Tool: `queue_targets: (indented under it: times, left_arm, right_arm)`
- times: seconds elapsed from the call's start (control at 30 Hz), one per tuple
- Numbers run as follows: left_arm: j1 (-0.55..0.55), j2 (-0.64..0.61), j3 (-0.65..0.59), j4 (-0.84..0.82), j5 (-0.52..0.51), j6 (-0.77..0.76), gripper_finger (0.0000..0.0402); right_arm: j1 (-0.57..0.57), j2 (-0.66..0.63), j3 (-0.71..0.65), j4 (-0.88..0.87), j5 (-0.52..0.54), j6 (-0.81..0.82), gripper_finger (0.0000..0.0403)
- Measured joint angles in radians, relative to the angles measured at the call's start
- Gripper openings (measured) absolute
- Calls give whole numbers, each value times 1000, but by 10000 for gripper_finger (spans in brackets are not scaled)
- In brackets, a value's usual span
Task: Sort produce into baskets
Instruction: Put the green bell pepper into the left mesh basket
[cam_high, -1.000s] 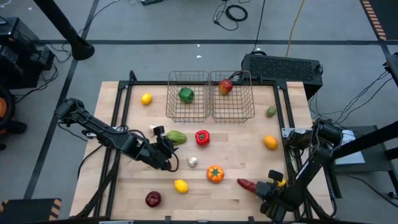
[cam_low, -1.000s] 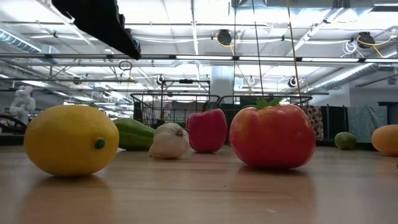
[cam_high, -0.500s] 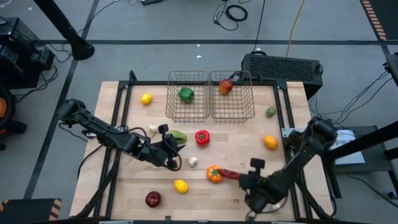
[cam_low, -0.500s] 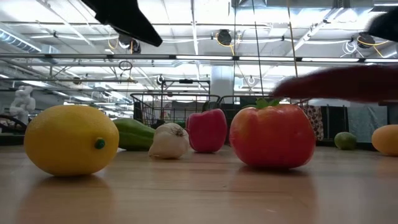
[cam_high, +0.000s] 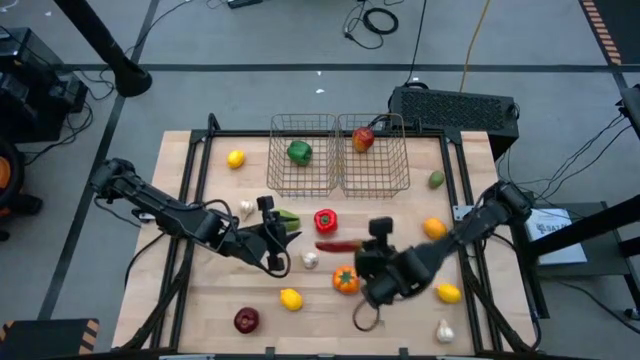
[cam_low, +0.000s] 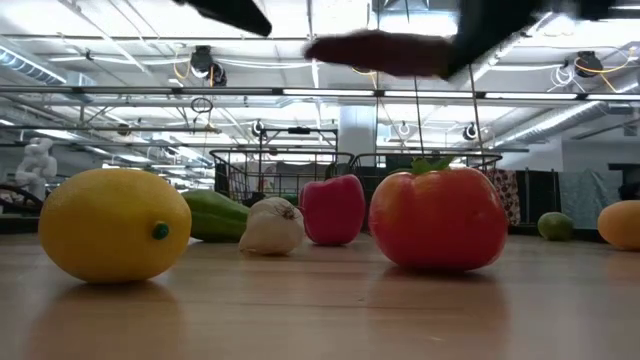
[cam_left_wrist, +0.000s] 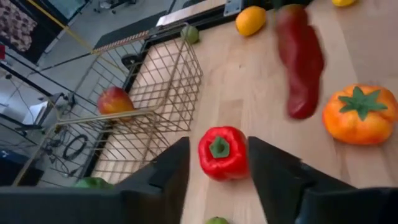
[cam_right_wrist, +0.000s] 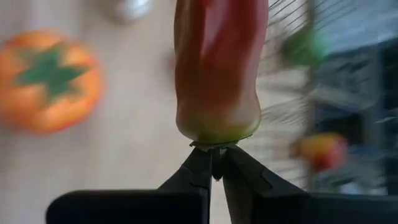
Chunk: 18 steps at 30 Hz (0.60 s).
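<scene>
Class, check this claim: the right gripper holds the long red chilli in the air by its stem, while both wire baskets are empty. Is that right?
Not quite. The right gripper does hold the red chilli aloft by its stem, but the baskets are not empty: the high view shows a green pepper in the left basket and a red fruit in the right basket.
</scene>
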Motion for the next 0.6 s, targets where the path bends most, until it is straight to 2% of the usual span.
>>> queue_targets:
  times: [0.13,0.33,0.43,0.6]
  left_arm:
    - [25,-8,55,-28,1,45,237]
    - [60,-10,92,-27,0,133,310]
    - [96,-8,92,-45,11,132,321]
    - [128,1,92,-47,57,132,316]
  right_arm:
    - [-85,0,91,1,85,-173,18]
    - [-184,0,135,0,93,-240,18]
    - [-206,0,135,2,86,-259,18]
    - [-216,0,135,12,68,-271,18]
